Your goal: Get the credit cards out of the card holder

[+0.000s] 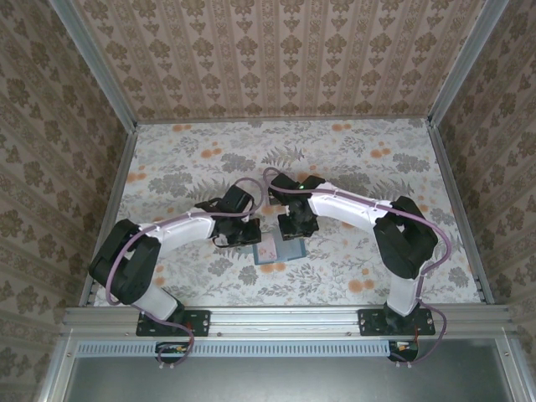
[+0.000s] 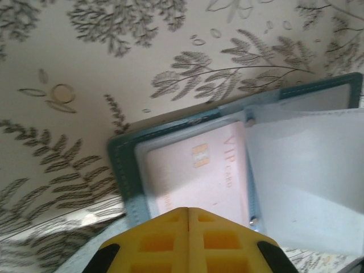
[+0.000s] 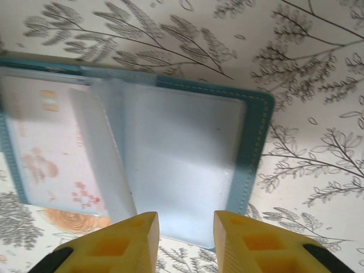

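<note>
First, the top view. The card holder (image 1: 291, 249) lies open and flat on the flowered desk (image 1: 377, 167), near the middle of the near edge. A pale pink card (image 1: 268, 252) shows on its left panel; the right panel is grey-blue. The left tool (image 1: 243, 237) sits at the holder's far left corner. The right tool (image 1: 295, 230) sits at the far edge of the right panel. The two arms reach inward from either side and nearly meet above the holder.

Next, the left wrist view. The left tool (image 2: 188, 227) is closed: its two yellow fingers (image 2: 159, 242) are pressed together with only a thin seam between them. Whether anything is pinched there cannot be told. The fingers are at the edge of the pink card (image 2: 193, 170), which bears a gold chip and the letters "VIP". This card lies on a panel of the card holder (image 2: 122, 170), inside its teal stitched border. A clear sleeve (image 2: 307, 176) hinges beside the card.

Last, the right wrist view. The right tool (image 3: 186, 227) is open, its fingers (image 3: 128, 239) apart and empty. Between and beyond them lies the card holder (image 3: 253, 142), its grey-blue panel bare. A clear sleeve (image 3: 105, 165) stands tilted along the fold. The pink card (image 3: 45, 148), printed with flowers, lies on the other panel.
</note>
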Tool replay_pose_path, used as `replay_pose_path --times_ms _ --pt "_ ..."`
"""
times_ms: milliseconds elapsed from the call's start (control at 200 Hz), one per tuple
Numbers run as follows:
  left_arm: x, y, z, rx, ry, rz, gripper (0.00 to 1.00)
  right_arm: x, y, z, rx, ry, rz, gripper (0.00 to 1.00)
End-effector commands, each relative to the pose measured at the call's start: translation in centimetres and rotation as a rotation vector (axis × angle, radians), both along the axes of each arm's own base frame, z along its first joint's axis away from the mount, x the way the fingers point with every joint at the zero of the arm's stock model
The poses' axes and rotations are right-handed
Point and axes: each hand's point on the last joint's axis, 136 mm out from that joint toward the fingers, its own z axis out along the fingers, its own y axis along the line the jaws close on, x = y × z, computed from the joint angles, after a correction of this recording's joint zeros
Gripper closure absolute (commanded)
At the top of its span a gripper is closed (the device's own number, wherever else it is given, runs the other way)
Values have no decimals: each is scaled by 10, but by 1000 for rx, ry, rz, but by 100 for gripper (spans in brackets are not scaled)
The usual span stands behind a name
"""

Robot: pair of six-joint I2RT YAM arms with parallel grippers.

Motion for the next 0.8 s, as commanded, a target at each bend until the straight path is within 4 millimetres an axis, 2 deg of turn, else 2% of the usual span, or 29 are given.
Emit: replay_pose_path --times_ms 0,235,380,510,795 --pt "-5 -17 2 -59 20 0 97 2 11 9 62 11 19 69" --pt "-9 -29 -8 -57 37 -25 97 -2 9 4 82 34 11 88" --pt "-9 -21 -16 -1 41 -31 97 -1 -3 -1 76 34 -12 99" --pt "-11 -19 -20 13 50 -41 97 -2 -16 -10 55 41 -37 99" --pt "-4 -57 -7 -36 39 -109 96 1 -35 0 72 18 -81 96"
